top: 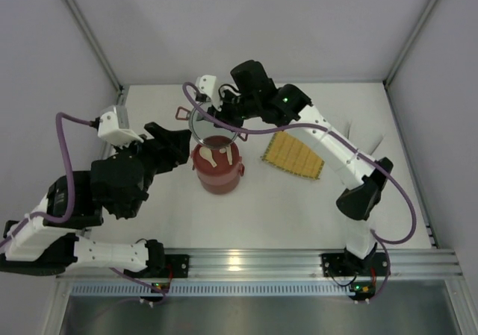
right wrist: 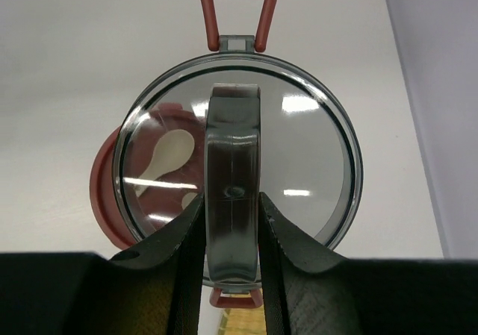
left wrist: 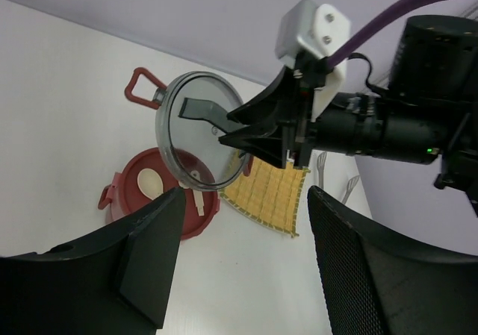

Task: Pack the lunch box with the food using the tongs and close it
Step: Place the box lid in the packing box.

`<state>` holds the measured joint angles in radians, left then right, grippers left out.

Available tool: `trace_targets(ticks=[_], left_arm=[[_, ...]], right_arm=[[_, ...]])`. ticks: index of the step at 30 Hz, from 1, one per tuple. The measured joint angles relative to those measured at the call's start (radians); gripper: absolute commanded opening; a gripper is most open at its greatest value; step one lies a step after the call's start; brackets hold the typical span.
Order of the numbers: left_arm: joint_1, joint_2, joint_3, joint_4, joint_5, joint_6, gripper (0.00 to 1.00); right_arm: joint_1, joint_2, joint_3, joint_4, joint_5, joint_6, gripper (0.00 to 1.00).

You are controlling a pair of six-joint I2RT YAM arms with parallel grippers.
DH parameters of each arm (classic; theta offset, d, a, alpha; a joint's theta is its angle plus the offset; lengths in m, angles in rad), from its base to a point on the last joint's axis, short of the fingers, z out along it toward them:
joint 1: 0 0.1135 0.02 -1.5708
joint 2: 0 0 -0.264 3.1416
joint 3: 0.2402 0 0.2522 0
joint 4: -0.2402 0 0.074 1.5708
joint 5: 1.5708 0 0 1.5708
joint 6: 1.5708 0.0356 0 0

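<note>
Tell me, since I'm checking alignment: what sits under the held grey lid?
Seen through the lid, the red lunch box lies partly beneath, cream spoon-shaped pieces on its top. Whatever is on top is uncovered.

lid (top: 203, 126) above lunch box (top: 219, 177), toward far side | mat (top: 293, 156) right of lunch box, apart

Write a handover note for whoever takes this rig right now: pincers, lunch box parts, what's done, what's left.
Right pincer: shut on the handle of the grey domed lid, which is held in the air beyond the lunch box, not on it.
Left pincer: open, empty, at the box's left side.
Box: stacked, with cream spoon-shaped pieces on top of it; yellow mat to its right.
Done: no loose food in view.
Left: seat the domed lid and close the box.
</note>
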<state>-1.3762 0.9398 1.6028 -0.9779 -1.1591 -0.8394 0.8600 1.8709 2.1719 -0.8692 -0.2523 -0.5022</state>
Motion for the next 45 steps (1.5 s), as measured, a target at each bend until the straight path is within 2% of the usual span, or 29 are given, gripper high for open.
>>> trace_targets(ticks=[5, 18, 34, 45], left_arm=[[0.000, -0.004, 0.056, 0.009, 0.009, 0.035, 0.71], [0.000, -0.003, 0.079, 0.021, 0.010, 0.080, 0.72], [0.000, -0.012, 0.069, 0.021, 0.011, 0.080, 0.72], [0.000, -0.037, 0.055, 0.027, 0.014, 0.079, 0.72]], right_arm=[[0.001, 0.083, 0.074, -0.056, -0.060, -0.011, 0.02], [0.017, 0.109, 0.074, -0.102, -0.087, 0.018, 0.05], [0.055, 0.137, 0.074, -0.104, 0.021, 0.146, 0.05], [0.074, 0.161, 0.075, -0.106, 0.057, 0.166, 0.06]])
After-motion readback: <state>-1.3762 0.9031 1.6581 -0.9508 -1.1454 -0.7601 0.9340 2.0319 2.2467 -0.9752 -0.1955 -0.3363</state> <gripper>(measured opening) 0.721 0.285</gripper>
